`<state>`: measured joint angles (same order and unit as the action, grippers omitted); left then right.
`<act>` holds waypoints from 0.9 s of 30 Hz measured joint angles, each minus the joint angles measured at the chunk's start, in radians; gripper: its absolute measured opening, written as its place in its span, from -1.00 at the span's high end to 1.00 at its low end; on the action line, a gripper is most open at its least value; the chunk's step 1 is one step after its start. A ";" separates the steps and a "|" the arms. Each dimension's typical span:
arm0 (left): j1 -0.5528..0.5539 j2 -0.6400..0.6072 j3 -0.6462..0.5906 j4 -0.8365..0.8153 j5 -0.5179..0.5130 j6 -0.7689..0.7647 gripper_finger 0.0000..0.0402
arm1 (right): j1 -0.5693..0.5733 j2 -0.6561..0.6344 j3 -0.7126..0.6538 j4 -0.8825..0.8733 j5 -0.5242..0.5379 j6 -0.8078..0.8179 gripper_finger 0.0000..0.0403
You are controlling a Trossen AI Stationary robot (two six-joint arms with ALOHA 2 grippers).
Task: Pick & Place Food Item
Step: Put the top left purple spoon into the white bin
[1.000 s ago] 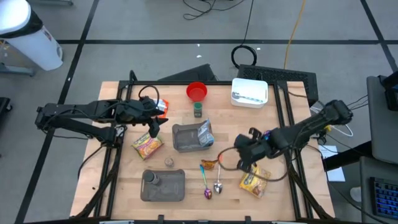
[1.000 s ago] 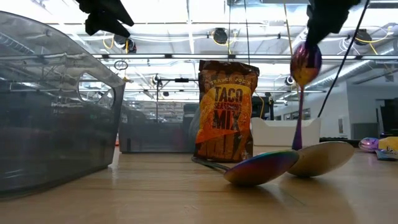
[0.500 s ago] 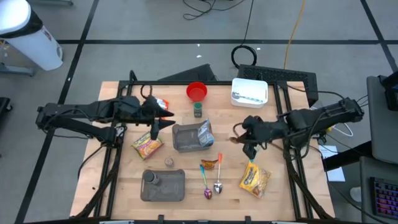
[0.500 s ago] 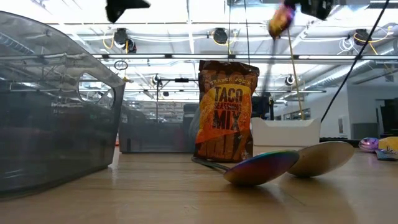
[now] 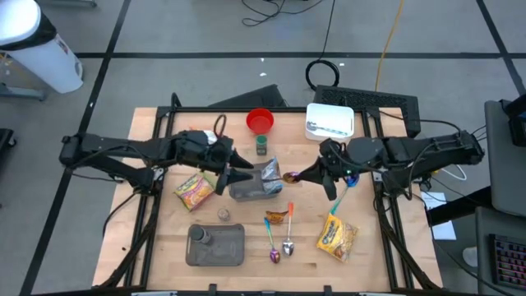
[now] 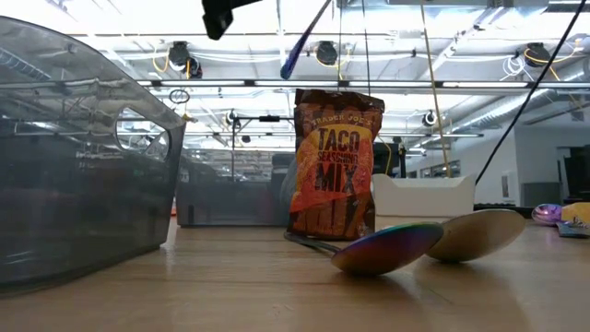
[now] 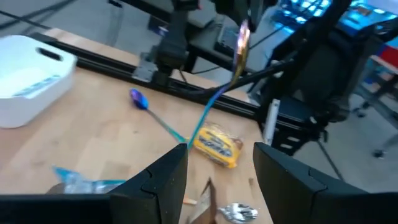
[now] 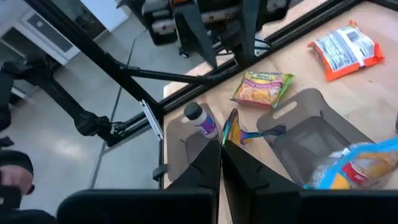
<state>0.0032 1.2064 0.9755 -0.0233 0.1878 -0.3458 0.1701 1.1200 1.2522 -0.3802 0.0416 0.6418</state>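
My right gripper (image 5: 306, 175) is shut on an iridescent spoon (image 7: 239, 46), high over the table's middle. My left gripper (image 5: 246, 175) is open with nothing between its fingers (image 7: 161, 180), above a grey bin (image 5: 242, 187) that holds a blue-edged bag (image 5: 269, 174). The two grippers face each other. A Taco Seasoning Mix bag (image 6: 336, 166) stands upright on the table. Yellow noodle packets lie flat at the left (image 5: 193, 191) and near right (image 5: 337, 237). My right gripper pinches the spoon's bowl end (image 8: 228, 126) between its two shut fingers. The fingers come nearly level from the table's right. The spoon is lifted clear, and its blue handle (image 7: 202, 121) slants down below the fingers.
A white bin (image 5: 330, 122), a red cup (image 5: 260, 121) and a small green jar (image 5: 261, 146) stand at the back. Near the front lie a grey tray (image 5: 226, 247) with a bottle and two spoons (image 5: 281, 247). Another spoon (image 5: 339, 205) lies beside the right noodle packet.
My right gripper has risen and gone toward the far edge and the table's middle, tipping up to nearly level. The spoon has gone up with it, and its handle slants instead of hanging straight down. My left gripper has gone right, over the grey bin, tipping up too.
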 joint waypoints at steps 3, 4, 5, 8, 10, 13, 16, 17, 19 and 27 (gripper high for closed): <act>0.000 0.043 0.035 -0.003 0.029 0.011 0.05 | -0.015 0.001 0.000 0.028 -0.035 -0.003 1.00; 0.000 0.056 0.049 -0.003 0.035 0.017 0.05 | -0.020 0.000 0.000 0.038 -0.046 -0.003 1.00; 0.000 0.070 0.065 -0.004 0.042 0.029 0.05 | -0.022 0.000 0.000 0.051 -0.054 -0.003 1.00; 0.003 0.113 0.123 -0.038 0.061 0.070 0.05 | -0.029 0.008 0.000 0.100 -0.074 -0.012 1.00; 0.010 0.142 0.173 -0.104 0.074 0.103 0.05 | -0.033 0.009 0.000 0.121 -0.076 -0.022 1.00; 0.021 0.185 0.244 -0.221 0.076 0.149 0.05 | -0.034 0.008 0.000 0.163 -0.080 -0.033 1.00; 0.034 0.214 0.287 -0.263 0.105 0.175 0.05 | -0.034 0.008 0.000 0.184 -0.086 -0.041 1.00; 0.038 0.221 0.295 -0.267 0.122 0.180 0.05 | -0.033 0.009 0.000 0.188 -0.093 -0.041 1.00; 0.047 0.231 0.308 -0.272 0.138 0.180 0.05 | -0.033 0.007 0.000 0.189 -0.096 -0.045 1.00; 0.079 0.233 0.311 -0.273 0.169 0.187 0.11 | -0.035 0.008 0.000 0.186 -0.091 -0.069 1.00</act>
<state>0.0819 1.4391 1.2865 -0.2961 0.3564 -0.1589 0.1354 1.1282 1.2522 -0.1941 -0.0494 0.5725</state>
